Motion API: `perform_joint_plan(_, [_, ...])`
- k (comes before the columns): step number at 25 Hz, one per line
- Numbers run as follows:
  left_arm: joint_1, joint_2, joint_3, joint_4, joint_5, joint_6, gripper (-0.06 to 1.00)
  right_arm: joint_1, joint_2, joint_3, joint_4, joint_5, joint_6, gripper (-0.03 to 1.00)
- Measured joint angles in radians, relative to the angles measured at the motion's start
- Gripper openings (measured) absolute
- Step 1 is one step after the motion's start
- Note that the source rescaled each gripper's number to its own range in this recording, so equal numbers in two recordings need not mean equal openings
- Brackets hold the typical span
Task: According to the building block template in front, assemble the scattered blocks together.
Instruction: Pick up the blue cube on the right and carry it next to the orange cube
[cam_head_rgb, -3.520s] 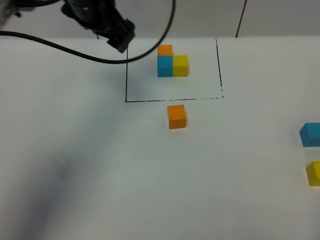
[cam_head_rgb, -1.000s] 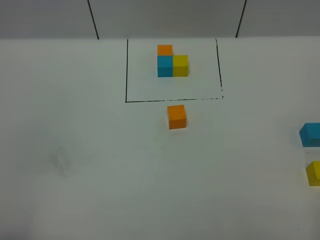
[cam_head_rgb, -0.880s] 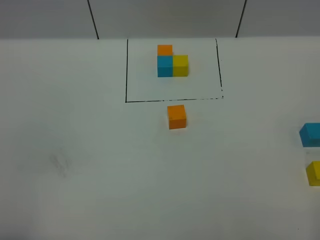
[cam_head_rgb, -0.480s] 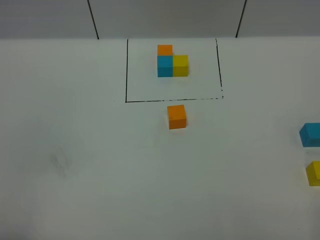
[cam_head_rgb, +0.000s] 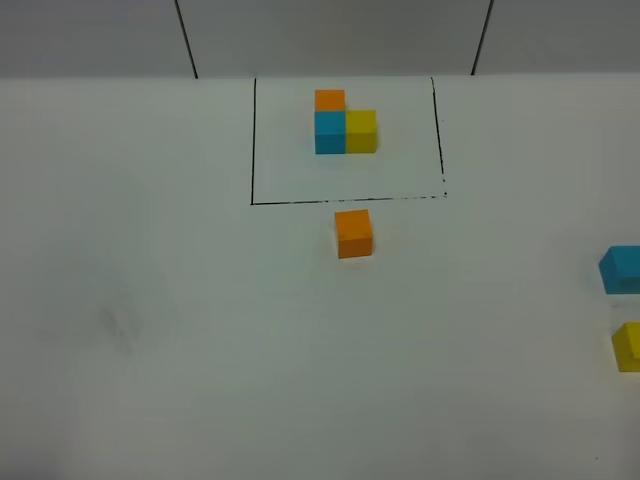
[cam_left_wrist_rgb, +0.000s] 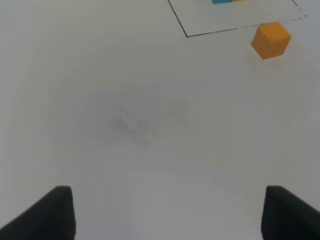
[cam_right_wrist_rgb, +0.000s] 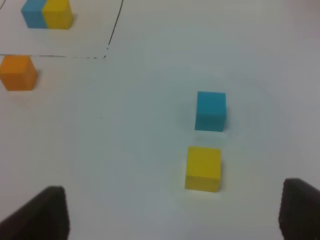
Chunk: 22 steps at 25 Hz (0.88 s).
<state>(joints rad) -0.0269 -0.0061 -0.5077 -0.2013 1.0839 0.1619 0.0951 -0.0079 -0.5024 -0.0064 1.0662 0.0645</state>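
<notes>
The building block template is a black-lined rectangle (cam_head_rgb: 253, 140) at the back centre, holding an L-shaped cluster (cam_head_rgb: 345, 125) of orange, blue and yellow cubes. Of the scattered blocks, the orange cube (cam_head_rgb: 353, 233) sits just in front of the outline. The blue cube (cam_head_rgb: 622, 269) and yellow cube (cam_head_rgb: 629, 346) lie at the right edge. Neither arm shows in the high view. My left gripper (cam_left_wrist_rgb: 167, 220) is open over bare table, with the orange cube (cam_left_wrist_rgb: 270, 40) far ahead. My right gripper (cam_right_wrist_rgb: 175, 220) is open, with the yellow cube (cam_right_wrist_rgb: 203, 168) and blue cube (cam_right_wrist_rgb: 210, 111) just ahead.
The white table (cam_head_rgb: 200, 380) meets a grey back wall with two dark vertical seams (cam_head_rgb: 185, 40). A faint smudge (cam_head_rgb: 120, 325) marks the table at the left.
The left arm, which hung over the back left by the template a few seconds ago, has left the high view. Over the last second nothing has moved.
</notes>
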Motion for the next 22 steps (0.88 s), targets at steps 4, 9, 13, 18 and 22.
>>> perform_joint_plan(4, [0.000, 0.000, 0.000, -0.001, 0.000, -0.002, 0.65, 0.000, 0.000, 0.000, 0.000, 0.000, 0.000, 0.72])
perform_joint_plan(9, [0.000, 0.000, 0.000, -0.002, 0.000, -0.003, 0.65, 0.000, 0.010, 0.000, 0.000, 0.000, 0.000, 0.72])
perform_joint_plan(13, [0.000, 0.000, 0.000, -0.002, 0.000, -0.003, 0.65, 0.000, 0.081, 0.000, 0.000, 0.000, 0.008, 0.72])
perform_joint_plan(18, [0.000, 0.000, 0.000, -0.002, 0.000, -0.002, 0.65, 0.000, 0.287, -0.008, 0.016, -0.010, 0.010, 0.77])
perform_joint_plan(22, [0.000, 0.000, 0.000, -0.002, 0.000, -0.002, 0.65, 0.000, 0.513, -0.072, 0.027, -0.077, 0.007, 0.83])
